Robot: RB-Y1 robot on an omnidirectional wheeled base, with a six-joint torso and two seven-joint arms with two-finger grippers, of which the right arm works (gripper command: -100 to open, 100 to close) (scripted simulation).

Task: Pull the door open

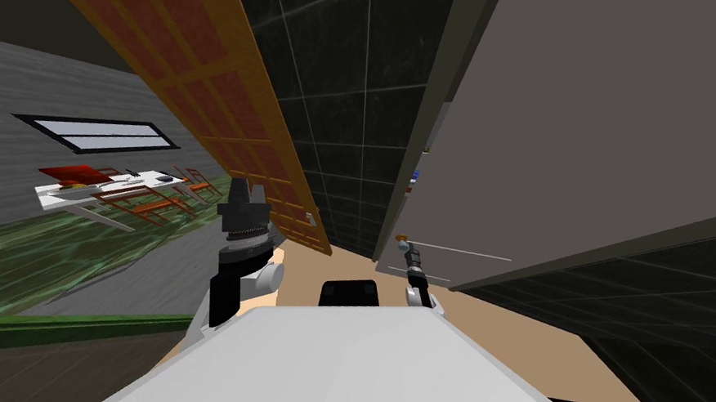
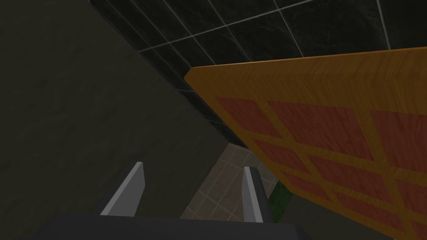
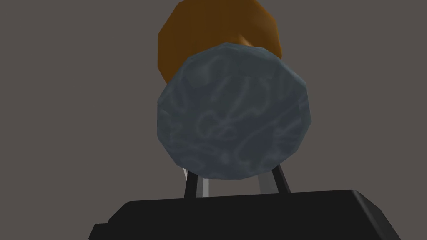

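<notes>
Blue-grey and faceted, the knob (image 3: 233, 112) sits on an orange rose (image 3: 217, 37) against the flat grey door (image 3: 62, 83). It is the only purchase that plain face offers, which is why the right arm is there. The right gripper (image 3: 232, 182) reaches straight at the knob. Its two blades rise from the dark body much closer together than an open stance and pass out of sight behind the knob, so I judge them clamped on it, though the tips are hidden. A hold square to the knob suits a pull back toward the chest without slipping off the rounded faces.

Well to the left of the knob, across a strip of dark tiled wall (image 1: 359, 88), the left gripper (image 2: 194, 166) is raised with its fingers wide apart and nothing between them. It is near an orange panelled door (image 2: 317, 125) with red insets, parked clear of the swing the grey door will need.

I cannot tell whether the grey door has left its frame. The next move is probably a steady draw on the knob along the door's arc, and the risk is the blades sliding off.
</notes>
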